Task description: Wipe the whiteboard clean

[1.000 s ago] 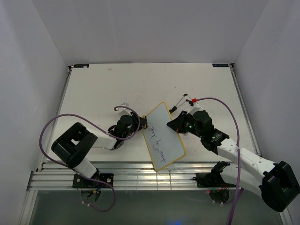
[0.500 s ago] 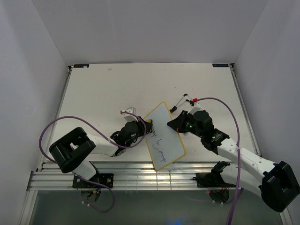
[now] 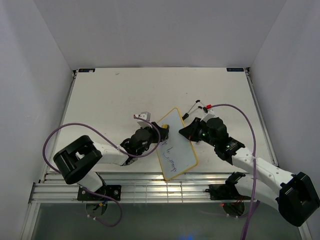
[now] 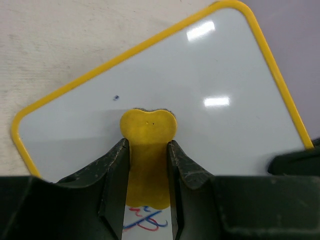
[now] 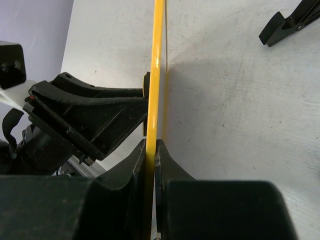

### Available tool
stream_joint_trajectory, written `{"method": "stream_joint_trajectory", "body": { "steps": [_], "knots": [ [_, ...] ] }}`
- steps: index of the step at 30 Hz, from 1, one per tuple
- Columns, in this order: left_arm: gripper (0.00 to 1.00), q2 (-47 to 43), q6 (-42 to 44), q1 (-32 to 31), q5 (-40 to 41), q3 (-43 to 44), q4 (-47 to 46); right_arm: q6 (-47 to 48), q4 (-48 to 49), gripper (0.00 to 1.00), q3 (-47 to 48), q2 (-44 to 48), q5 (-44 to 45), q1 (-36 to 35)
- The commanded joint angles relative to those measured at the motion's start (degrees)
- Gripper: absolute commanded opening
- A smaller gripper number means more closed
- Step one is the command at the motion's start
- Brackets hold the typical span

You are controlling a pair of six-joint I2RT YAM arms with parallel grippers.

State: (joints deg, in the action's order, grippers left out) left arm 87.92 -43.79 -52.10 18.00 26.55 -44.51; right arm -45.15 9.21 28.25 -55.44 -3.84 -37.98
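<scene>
The whiteboard (image 3: 182,147) is glossy white within a thin yellow frame, with purple handwriting (image 3: 170,155) on its nearer half, a plain yellow eraser (image 4: 148,131) on its face, the black left gripper (image 4: 148,146) and black right gripper (image 5: 151,147) at its edges, and an off-white table (image 3: 110,95) with purple cables (image 3: 240,112) around it.

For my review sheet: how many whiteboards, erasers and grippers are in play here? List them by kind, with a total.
whiteboard: 1
yellow eraser: 1
grippers: 2 (left gripper clamped on the eraser, right gripper clamped on the board's edge)
Total: 4
</scene>
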Motion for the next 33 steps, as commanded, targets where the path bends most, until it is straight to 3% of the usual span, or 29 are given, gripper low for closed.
{"method": "stream_joint_trajectory", "body": {
  "steps": [1,8,13,26,33],
  "knots": [
    [0.09,2.8,-2.2,3.7,-4.5,-1.8,0.8,-4.1,10.2,0.08,0.5,2.5,-12.3,-2.5],
    [0.09,4.5,-1.2,12.0,-7.2,0.5,2.4,-3.3,10.3,0.08,-0.7,3.1,-12.9,-2.5],
    [0.09,7.0,1.0,13.5,-11.6,3.7,2.9,-2.9,10.6,0.08,-1.1,2.9,-13.0,-2.5],
    [0.09,5.9,6.9,0.6,-12.8,3.2,-3.6,-2.4,12.1,0.08,-0.1,-0.1,-13.7,-2.5],
    [0.09,3.2,8.4,-0.7,-17.2,1.7,-5.3,-2.0,12.1,0.08,-0.1,0.3,-12.9,-2.4]
  ]
}}
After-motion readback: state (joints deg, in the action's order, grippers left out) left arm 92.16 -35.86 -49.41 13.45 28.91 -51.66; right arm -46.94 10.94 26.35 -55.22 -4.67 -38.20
